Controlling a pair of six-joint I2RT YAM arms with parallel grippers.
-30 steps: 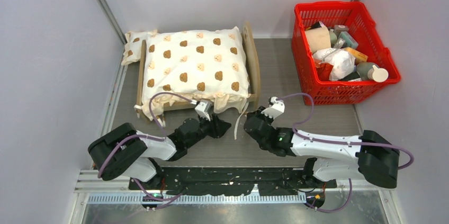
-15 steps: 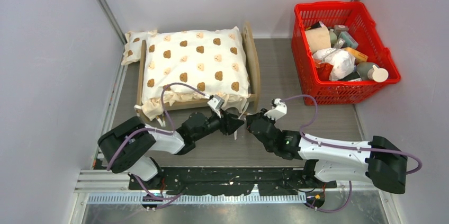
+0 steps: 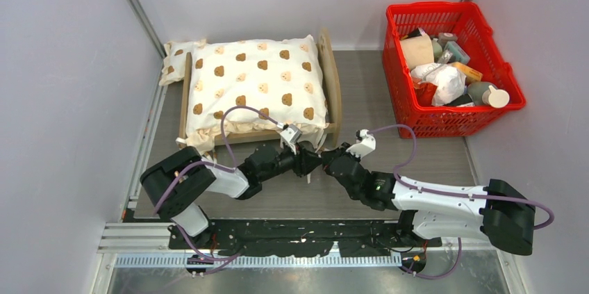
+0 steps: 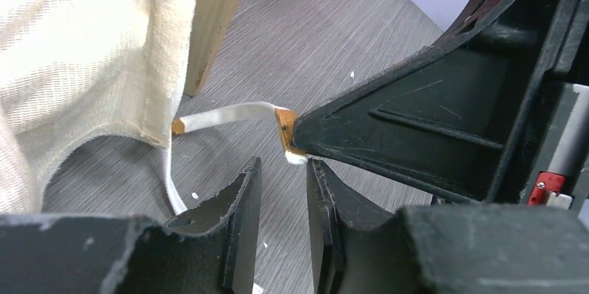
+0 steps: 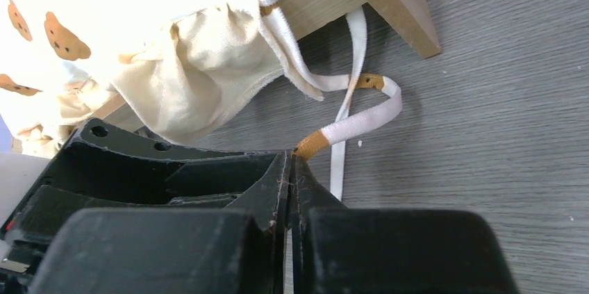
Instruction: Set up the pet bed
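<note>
The pet bed (image 3: 335,80) has a light-wood frame and lies at the back left, with a cream bear-print cushion (image 3: 253,82) on top of it. A white tie ribbon (image 5: 361,120) with a tan end hangs from the cushion's near corner by the bed's leg (image 5: 389,2). My right gripper (image 5: 290,158) is shut on that tan end. In the left wrist view the tie (image 4: 229,113) runs to the right gripper's fingers (image 4: 389,127). My left gripper (image 4: 283,163) sits just under the pinched end, its jaws a little apart and holding nothing. The two grippers meet tip to tip (image 3: 319,161).
A red basket (image 3: 391,71) full of mixed items stands at the back right. A small bear-print pillow (image 3: 175,58) lies at the bed's far left end. Walls close in on the left, right and back.
My left gripper has moved right, up to the right gripper's tip, and its jaws have narrowed. The right gripper has barely moved, still pinching the tie.
</note>
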